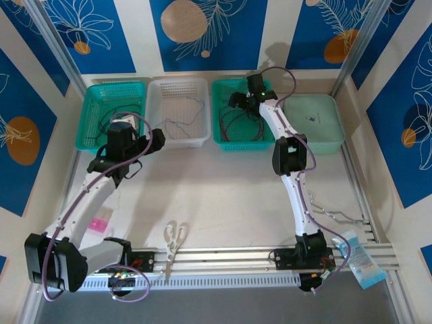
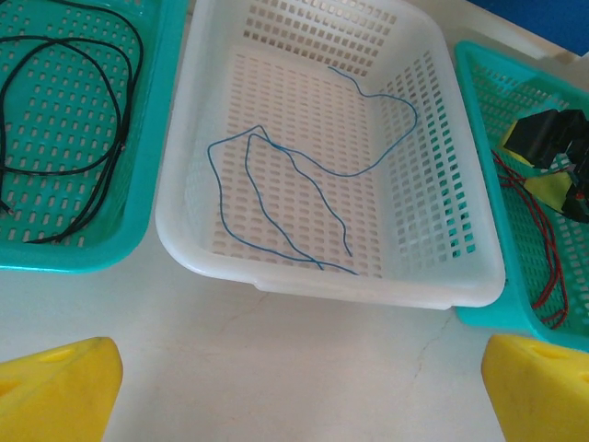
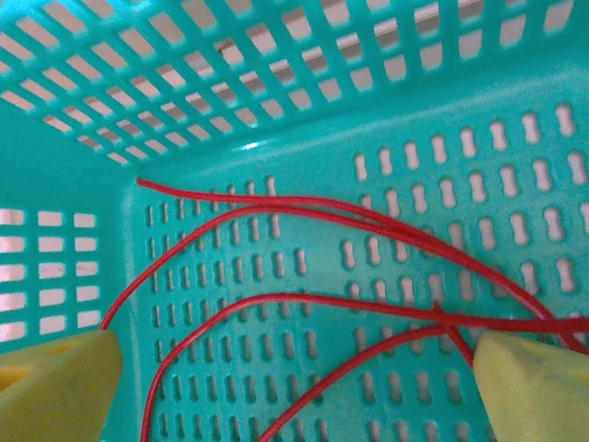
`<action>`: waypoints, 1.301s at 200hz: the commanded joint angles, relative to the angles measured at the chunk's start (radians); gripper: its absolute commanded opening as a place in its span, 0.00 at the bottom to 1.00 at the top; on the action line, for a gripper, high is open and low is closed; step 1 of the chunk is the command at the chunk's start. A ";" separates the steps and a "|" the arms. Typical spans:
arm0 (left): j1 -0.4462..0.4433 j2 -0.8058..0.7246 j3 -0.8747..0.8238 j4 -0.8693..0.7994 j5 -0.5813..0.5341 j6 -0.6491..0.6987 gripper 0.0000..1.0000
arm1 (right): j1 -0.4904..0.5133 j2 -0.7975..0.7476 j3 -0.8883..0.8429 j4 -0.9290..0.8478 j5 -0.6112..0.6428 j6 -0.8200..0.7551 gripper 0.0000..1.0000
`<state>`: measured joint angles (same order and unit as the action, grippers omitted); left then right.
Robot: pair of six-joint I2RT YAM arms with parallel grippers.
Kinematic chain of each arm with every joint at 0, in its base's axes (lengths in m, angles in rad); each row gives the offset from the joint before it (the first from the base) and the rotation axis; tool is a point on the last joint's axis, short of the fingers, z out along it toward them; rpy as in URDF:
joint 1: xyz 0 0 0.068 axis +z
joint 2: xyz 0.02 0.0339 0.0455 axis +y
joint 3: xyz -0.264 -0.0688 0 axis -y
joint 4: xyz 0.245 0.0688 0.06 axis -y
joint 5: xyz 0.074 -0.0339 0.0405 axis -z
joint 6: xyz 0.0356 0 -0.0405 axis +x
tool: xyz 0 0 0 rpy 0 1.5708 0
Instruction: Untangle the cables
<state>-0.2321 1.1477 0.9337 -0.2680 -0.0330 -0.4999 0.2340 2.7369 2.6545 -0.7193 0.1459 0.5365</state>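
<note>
Across the far side of the table [image 1: 216,196] three baskets stood in a row, each with one cable in it, so the sorting looked close to done. The left basket [image 1: 115,85] held the black cable [image 2: 122,147], the white basket [image 2: 322,287] the blue cable [image 2: 262,136], and the right basket [image 3: 55,175] the red cable [image 3: 322,301]. The left gripper [image 2: 294,391] hung over bare table just short of the white basket, jaws spread wide and empty. The right gripper [image 3: 294,387] was down inside the right basket, jaws equally wide with red loops lying between them, nothing pinched. These wires looked very light, limp and thin: they would likely drape, drag their loops along, and slip from a loose pinch. The red strands crossed near the right finger, so a single strand clear of that crossing, or a free end, seemed the better hold.
</note>
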 commanded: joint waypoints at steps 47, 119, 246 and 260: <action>-0.015 -0.023 0.002 0.015 0.012 -0.009 0.99 | 0.015 -0.047 -0.025 -0.068 -0.085 0.053 0.98; -0.017 -0.027 0.020 0.015 -0.004 0.006 1.00 | 0.026 -0.195 -0.119 0.101 -0.016 -0.019 0.99; -0.020 0.000 0.026 0.007 -0.004 0.012 0.99 | -0.017 0.005 -0.021 0.163 0.024 0.033 0.98; -0.019 -0.002 0.026 0.005 -0.004 0.011 1.00 | -0.017 0.012 -0.027 0.151 0.019 0.041 0.98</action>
<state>-0.2409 1.1507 0.9379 -0.2691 -0.0338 -0.4984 0.2115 2.7358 2.6072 -0.5499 0.1501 0.5510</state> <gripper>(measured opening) 0.994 0.981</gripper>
